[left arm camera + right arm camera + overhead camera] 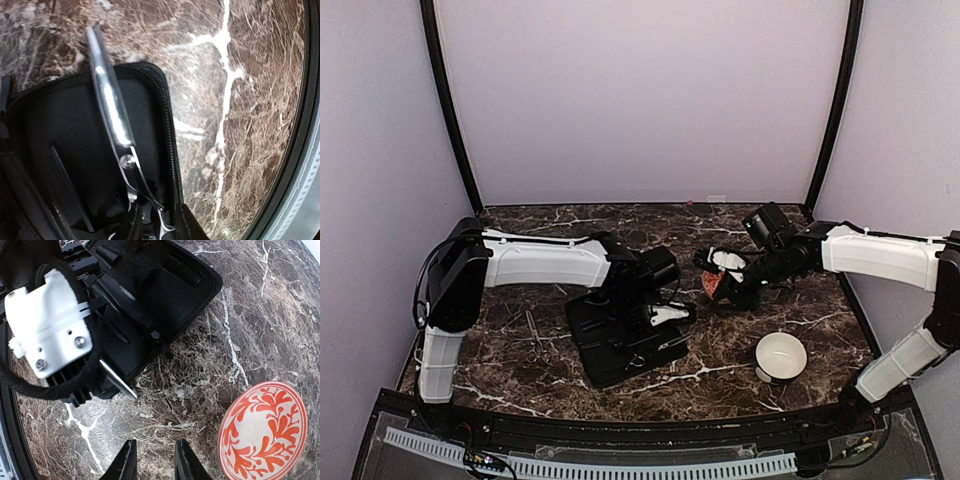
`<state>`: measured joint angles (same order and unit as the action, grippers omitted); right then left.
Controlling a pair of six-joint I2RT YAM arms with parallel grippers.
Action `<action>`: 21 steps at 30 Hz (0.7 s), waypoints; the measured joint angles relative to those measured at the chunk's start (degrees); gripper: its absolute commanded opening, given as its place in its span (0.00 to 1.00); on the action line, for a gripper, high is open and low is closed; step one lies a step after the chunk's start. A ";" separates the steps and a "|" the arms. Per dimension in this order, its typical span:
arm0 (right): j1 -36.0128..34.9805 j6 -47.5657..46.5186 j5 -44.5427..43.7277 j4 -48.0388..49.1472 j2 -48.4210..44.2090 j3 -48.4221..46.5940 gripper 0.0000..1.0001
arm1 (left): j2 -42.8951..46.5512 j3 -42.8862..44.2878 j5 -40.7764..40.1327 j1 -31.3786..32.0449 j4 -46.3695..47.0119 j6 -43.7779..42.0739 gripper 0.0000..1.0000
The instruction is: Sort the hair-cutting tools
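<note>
My left gripper (670,315) is over the open black case (605,350) and is part open around silver scissors (112,107). In the left wrist view the blades point up across the case lining (55,130), past its zipper edge. The fingers (150,217) are open around the handle end at the bottom. In the right wrist view the scissor tip (119,381) sticks out below the left gripper's white housing (47,322). My right gripper (155,460) is open and empty above bare marble, between the case (165,285) and the orange bowl (262,432). A few thin tools (535,335) lie left of the case.
The orange-patterned bowl (712,284) sits under my right gripper (720,272). A white bowl (780,355) stands near the front right. Purple walls close the back and sides. A black rail runs along the table's near edge (620,430).
</note>
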<state>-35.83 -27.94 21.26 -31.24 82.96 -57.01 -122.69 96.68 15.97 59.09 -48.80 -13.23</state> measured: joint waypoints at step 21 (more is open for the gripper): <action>0.00 0.02 0.00 0.04 -0.04 0.85 0.25 | 0.02 0.15 -9.62 2.99 -2.25 7.34 0.19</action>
<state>-35.83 -27.92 21.26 -31.20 82.91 -56.16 -122.67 96.84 6.35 62.08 -51.05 -5.89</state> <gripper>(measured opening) 0.255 0.199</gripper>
